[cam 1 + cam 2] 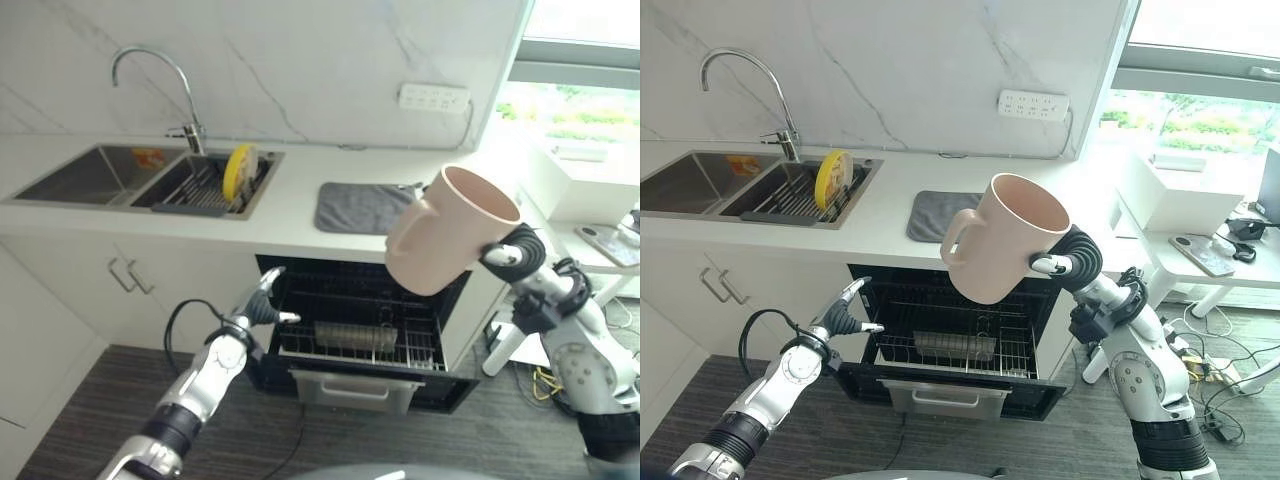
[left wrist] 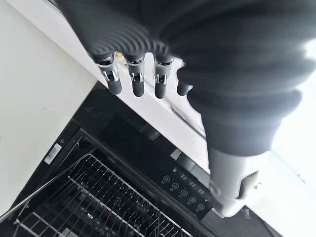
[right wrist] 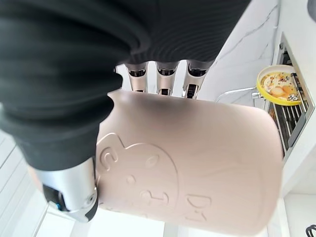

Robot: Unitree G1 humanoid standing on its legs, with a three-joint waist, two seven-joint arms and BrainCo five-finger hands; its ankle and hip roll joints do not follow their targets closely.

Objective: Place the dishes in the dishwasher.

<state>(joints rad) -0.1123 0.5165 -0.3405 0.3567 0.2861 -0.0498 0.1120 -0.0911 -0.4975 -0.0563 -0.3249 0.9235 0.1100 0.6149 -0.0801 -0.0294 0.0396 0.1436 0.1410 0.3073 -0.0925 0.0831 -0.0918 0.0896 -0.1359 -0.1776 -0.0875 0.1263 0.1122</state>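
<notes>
Mug, pink, center-right of frame: right hand wrapped round it, held tilted above open dishwasher for loading into rack. Left hand, lower left, fingers relaxed, empty, by door edge. Yellow plate upright in sink rack, upper left, waiting.

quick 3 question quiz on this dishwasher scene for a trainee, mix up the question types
1. True or false: the right hand holds the pink mug above the open dishwasher.
2. Where is the yellow plate? A) on the grey mat B) standing in the sink rack C) in the dishwasher
3. Fill in: the left hand, fingers straight, is by the dishwasher's ____ side.

Key: 1 true. 2 B. 3 left.
</notes>
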